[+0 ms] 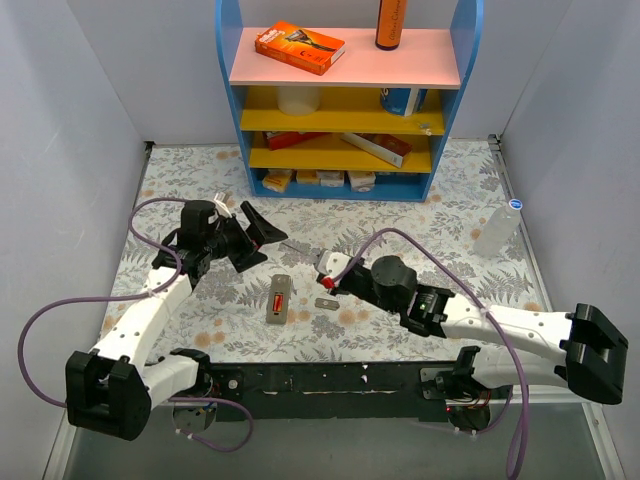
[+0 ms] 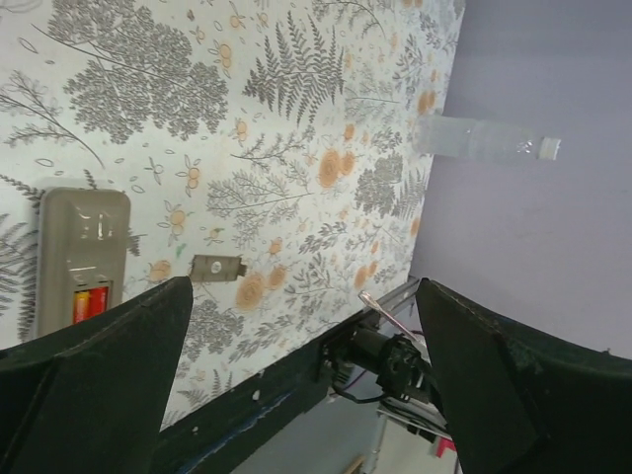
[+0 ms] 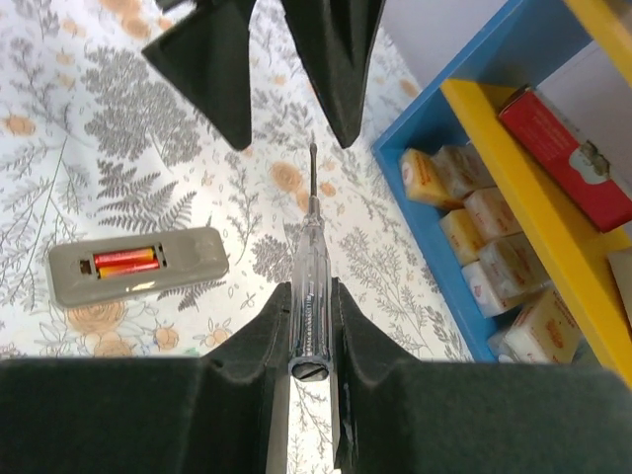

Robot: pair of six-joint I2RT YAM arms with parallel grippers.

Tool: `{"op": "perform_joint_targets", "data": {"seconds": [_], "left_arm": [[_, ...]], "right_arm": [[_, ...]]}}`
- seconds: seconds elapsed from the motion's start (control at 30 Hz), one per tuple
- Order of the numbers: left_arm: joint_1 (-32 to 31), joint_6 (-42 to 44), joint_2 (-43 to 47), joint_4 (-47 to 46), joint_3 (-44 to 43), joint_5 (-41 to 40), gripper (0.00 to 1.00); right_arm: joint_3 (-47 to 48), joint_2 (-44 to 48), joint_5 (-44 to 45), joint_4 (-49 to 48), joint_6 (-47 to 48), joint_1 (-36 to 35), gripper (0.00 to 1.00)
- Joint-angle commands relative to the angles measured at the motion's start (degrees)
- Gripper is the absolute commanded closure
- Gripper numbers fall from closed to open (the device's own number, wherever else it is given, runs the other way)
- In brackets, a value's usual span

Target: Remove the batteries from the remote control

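Over the counter (image 1: 420, 210), top view: the remote control (image 1: 279, 298) lies flat near the middle, between the two arms, recess facing up. The batteries (image 1: 277, 300) show red inside that recess. A small grey plate (image 1: 326, 302) lies just right of the remote, apart from it. The left arm (image 1: 150, 320) reaches in from the left. The left jaws are spread wide and hold nothing, beyond the remote's far end. The right arm (image 1: 500, 325) reaches in from the right. The right jaws are clenched on a screwdriver (image 1: 300, 247), its thin shaft pointing toward the left jaws. A bottle (image 1: 500, 228) lies near the right wall. A blue shelf unit (image 1: 350, 180) stands at the far side.

Left wrist view: the left fingers (image 2: 99, 385) stand released, well apart, with the screwdriver's shaft in view between them. The remote control (image 2: 81, 237) lies at the left edge, the batteries (image 2: 91, 301) red in its near end. The small grey plate (image 2: 217, 267) lies beside it, not touching. The bottle (image 2: 484, 141) lies by the wall.

Right wrist view: the right fingers (image 3: 237, 365) grasp the screwdriver (image 3: 311, 286) by its clear handle. Its tip points at the gap between the left fingers (image 3: 207, 69). The tip does not touch the counter (image 3: 89, 148). The remote control (image 3: 69, 272) lies to the left, with two batteries (image 3: 126, 262) seated side by side in the recess. The shelf unit (image 3: 415, 118) on the right holds small packets (image 3: 474, 227) and a red box (image 3: 563, 148).
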State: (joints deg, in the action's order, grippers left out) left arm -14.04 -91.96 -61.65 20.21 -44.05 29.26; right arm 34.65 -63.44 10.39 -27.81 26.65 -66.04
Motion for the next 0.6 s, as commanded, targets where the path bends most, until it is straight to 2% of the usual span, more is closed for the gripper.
{"op": "perform_joint_targets", "data": {"seconds": [0.0, 0.1, 0.27, 0.37, 0.47, 0.57], "left_arm": [[2.2, 9.3, -0.9, 6.7, -2.8, -1.8, 0.02], [4.8, 12.3, -2.5, 8.2, -2.4, -1.8, 0.02], [9.9, 14.2, -4.7, 7.7, 0.8, 3.1, 0.11], [10.8, 14.8, -6.3, 5.1, 3.4, 6.7, 0.17], [11.2, 15.7, -8.4, 2.2, 5.5, 10.5, 0.21], [11.9, 16.0, -12.3, -0.5, 8.3, 14.1, 0.25]], "right_arm": [[9.1, -2.6, -1.3, 19.3, 0.8, 0.2, 0.99], [14.0, -5.0, -3.9, 26.4, -0.5, 0.2, 0.99], [23.0, -11.8, -5.8, 40.7, -0.8, 0.2, 0.99], [29.1, -17.8, -5.3, 47.3, -0.8, 0.2, 0.99], [33.9, -20.5, -6.8, 51.0, 0.3, 0.2, 0.99], [34.2, -21.8, -9.1, 50.9, 3.7, 0.1, 0.99]]}}
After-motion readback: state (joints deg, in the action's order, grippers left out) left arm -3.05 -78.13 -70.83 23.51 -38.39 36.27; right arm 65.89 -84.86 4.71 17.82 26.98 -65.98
